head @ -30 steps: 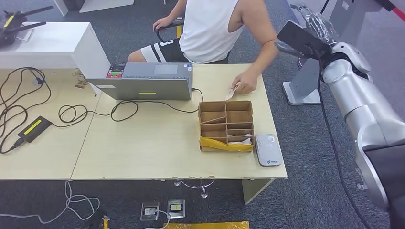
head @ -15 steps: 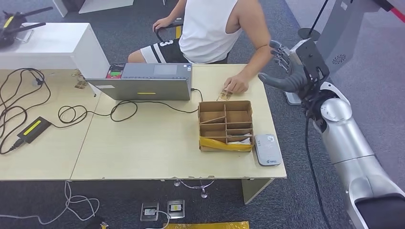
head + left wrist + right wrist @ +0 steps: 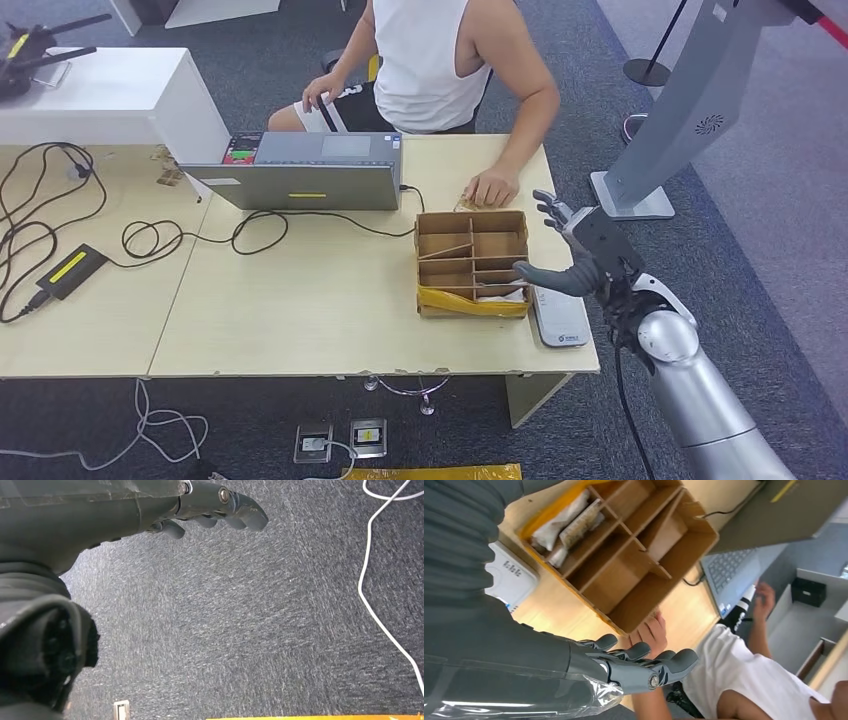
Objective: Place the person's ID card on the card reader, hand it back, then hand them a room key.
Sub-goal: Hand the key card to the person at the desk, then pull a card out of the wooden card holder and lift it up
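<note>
Over the table's right edge, at about 4 o'clock in the head view, right hand (image 3: 575,255) now hovers with fingers spread and thumb out, holding nothing. A second ago it was up high off the table's far right corner; half a second ago partway down; now it is well above the card reader (image 3: 560,318), right beside the cardboard box (image 3: 473,262). So the arm has swung down and in toward the person.

Person's hand (image 3: 492,187) at 12 o'clock from the box, flat on the table (image 3: 300,310) touching the box's far rim. It has barely moved. Something small and pale under the fingertips, probably the ID card, too small to confirm. Right wrist view: same hand (image 3: 650,635) just past the box, robot fingers (image 3: 644,665) extended and apart near it, not touching.

Left hand (image 3: 210,510) hangs over carpet, fingers open and extended, nothing in it.

Read: still step one, card not yet picked up. The reach is lined up for a handover; next needs the card offered clear of the table or a pinch at the box rim. Packets (image 3: 569,522) in the box's near compartments are likely the room keys.
</note>
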Available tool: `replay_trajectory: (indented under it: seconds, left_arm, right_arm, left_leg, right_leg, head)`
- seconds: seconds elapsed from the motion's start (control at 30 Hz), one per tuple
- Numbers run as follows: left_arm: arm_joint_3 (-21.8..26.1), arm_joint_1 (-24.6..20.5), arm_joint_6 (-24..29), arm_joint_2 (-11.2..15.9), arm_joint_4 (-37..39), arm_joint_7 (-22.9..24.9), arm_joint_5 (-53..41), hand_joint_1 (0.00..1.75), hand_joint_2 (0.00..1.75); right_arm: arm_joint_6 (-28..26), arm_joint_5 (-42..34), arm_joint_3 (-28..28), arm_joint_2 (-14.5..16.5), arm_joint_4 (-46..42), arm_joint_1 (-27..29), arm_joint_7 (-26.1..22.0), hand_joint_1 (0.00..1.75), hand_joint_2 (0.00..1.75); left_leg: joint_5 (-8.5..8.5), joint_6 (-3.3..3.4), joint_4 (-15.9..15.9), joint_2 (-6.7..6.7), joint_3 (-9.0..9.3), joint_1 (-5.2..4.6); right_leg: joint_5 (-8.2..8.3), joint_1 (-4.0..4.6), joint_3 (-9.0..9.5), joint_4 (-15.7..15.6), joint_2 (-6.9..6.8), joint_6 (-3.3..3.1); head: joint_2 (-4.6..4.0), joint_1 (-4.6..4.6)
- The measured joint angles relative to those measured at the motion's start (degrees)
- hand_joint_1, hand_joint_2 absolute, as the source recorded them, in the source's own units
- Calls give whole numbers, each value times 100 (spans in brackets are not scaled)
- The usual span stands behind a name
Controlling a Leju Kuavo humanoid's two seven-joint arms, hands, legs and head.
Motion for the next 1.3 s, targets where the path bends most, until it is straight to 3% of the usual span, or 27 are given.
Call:
replay_trajectory:
  seconds: [0.33, 0.73, 1.07, 1.3]
  left_arm:
    - [1, -1, 15, -21, 0, 0, -7, 0, 0]
    - [-1, -45, -17, -37, 0, 10, -93, 0, 0]
    - [-3, -258, -179, -50, -5, 80, -275, 0, 0]
    - [-5, -367, -241, -50, -9, 150, -319, 0, 0]
  right_arm:
    - [-364, 1701, 154, 6, -47, 483, -174, 0, 175]
    - [-1174, 4295, 432, -1, 223, 486, -117, 0, 175]
    - [-1612, 5251, 493, 15, 654, 67, -297, 0, 175]
    - [-1676, 5407, 541, 43, 942, -159, -459, 0, 175]
  left_leg:
    - [0, 0, 0, 2, -1, 0]
    - [0, 0, 0, 3, -2, -1]
    - [1, 0, 0, 3, -3, -1]
    - [1, 0, 0, 3, -3, -1]
  right_leg:
    - [0, 0, -1, 0, 2, 0]
    - [1, 0, -3, 0, 2, -1]
    - [3, 0, -3, 1, 2, -3]
    - [4, 0, -2, 1, 2, -3]
  head:
    - [0, -1]
    - [1, -1]
    - [1, -1]
    - [1, -1]
